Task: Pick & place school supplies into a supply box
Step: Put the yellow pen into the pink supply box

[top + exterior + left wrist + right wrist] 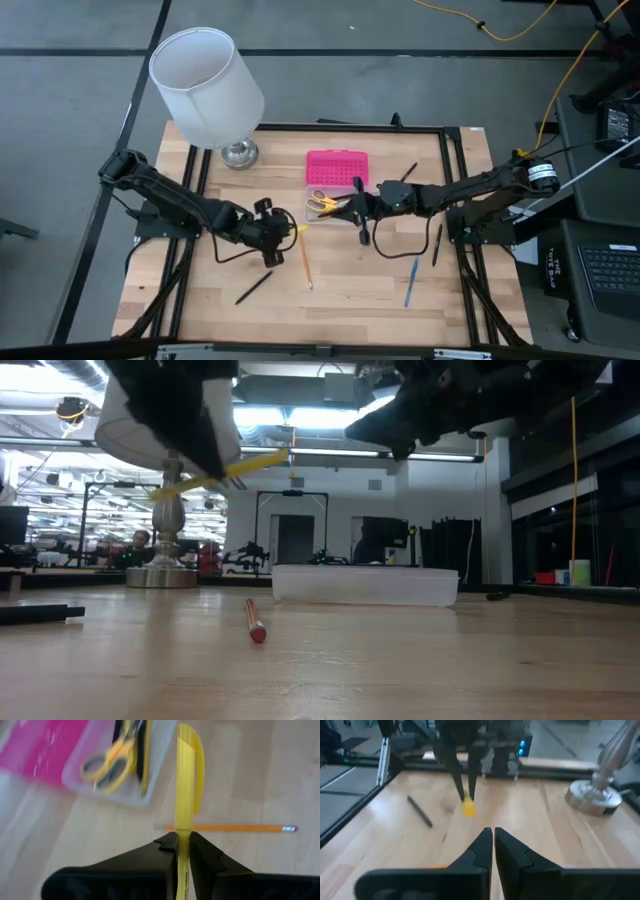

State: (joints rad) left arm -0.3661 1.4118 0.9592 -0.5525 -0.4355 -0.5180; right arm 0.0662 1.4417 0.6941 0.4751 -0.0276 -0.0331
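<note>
My left gripper (282, 230) hovers over the table's middle, shut on a yellow pen (186, 780), a little to the left of the supply box. The box is a clear tray (318, 210) with its pink lid (337, 167) open toward the far edge; yellow-handled scissors (107, 765) and dark pens lie inside. My right gripper (493, 836) is shut on nothing and held above the tray's right end (357, 203). An orange pencil (305, 262), a black pen (253, 287), a blue pen (411, 281) and more black pens (437, 243) lie flat on the wood. My left gripper pinches the yellow pen's barrel (183, 836) between its two fingers, coming from the table's left. The clipped cap end (192, 755) sticks out ahead of the fingertips toward the box. The pen is lifted clear of the table and tilted, cap end higher (265, 460).
A white-shaded lamp stands on a metal base (239, 153) at the far left of the table. A black frame (455, 180) runs round the wooden top. Bare wood lies along the near edge between the loose pens. Cables hang from both arms.
</note>
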